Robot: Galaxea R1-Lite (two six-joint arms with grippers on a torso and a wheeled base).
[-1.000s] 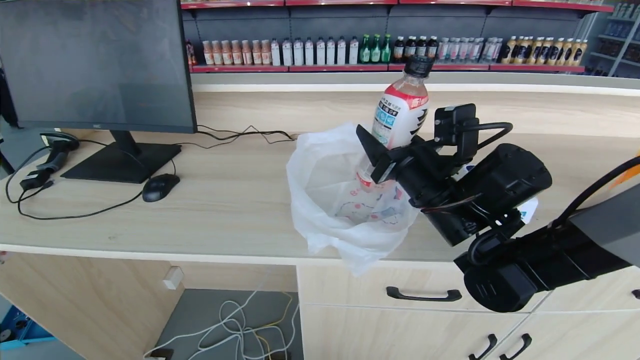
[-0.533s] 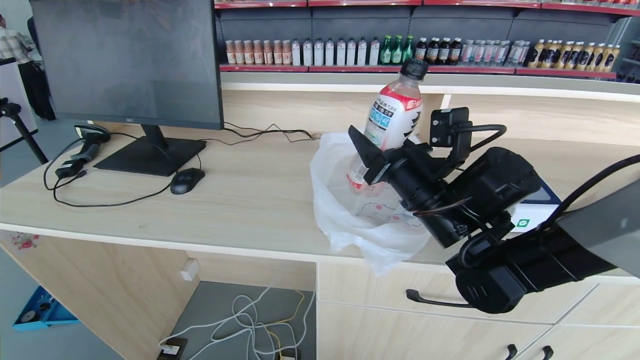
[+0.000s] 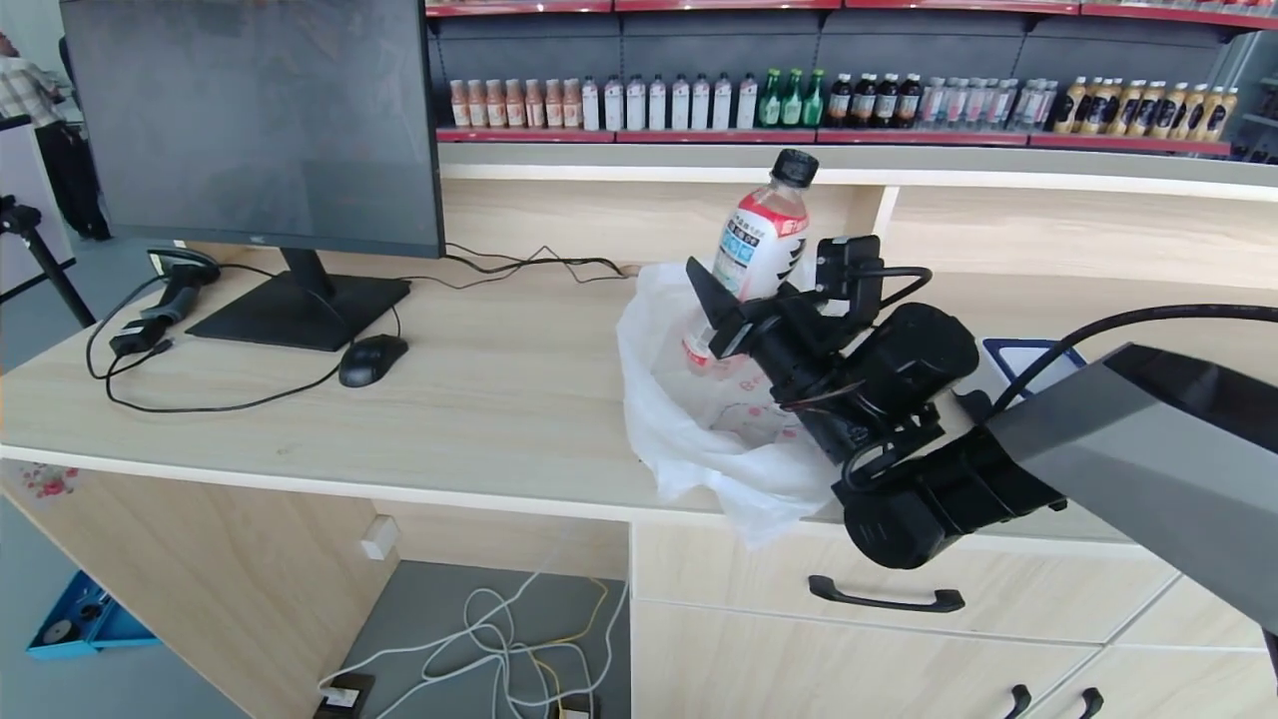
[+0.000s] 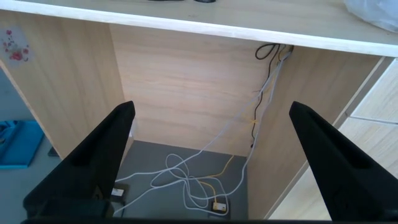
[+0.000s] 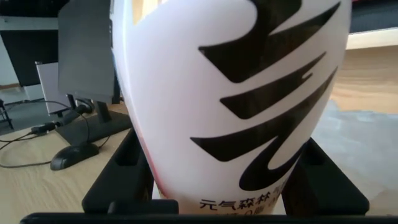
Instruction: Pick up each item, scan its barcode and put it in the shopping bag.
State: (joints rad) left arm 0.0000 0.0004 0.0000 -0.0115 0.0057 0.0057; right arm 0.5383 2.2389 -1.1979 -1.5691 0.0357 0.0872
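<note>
The right gripper (image 3: 734, 305) is clamped on the lower body of a drink bottle (image 3: 761, 235), holding it near upright with its black cap tilted slightly away, over the open mouth of the white shopping bag (image 3: 689, 439) that stands near the front edge of the surface (image 3: 479, 399). That pose suits a drop into the bag: the base points into the opening, and a low grip leaves the cap and neck clear. Whether the barcode has been read I cannot tell; the handheld scanner (image 3: 170, 290) lies well apart, beside the monitor (image 3: 260, 120) and mouse (image 3: 371, 359). The head view gives the bottle's place over the bag, but 1 finger is hidden behind the bottle there. The right wrist view fills that in: the bottle (image 5: 236, 106) sits between 2 dark fingers (image 5: 127, 177) pressed against its sides, with the monitor (image 5: 87, 56) beyond. The left wrist view adds the left gripper (image 4: 211, 155), spread wide and holding nothing, hanging below the surface edge and facing the open cupboard space where loose cables (image 4: 193, 180) lie on the floor.
</note>
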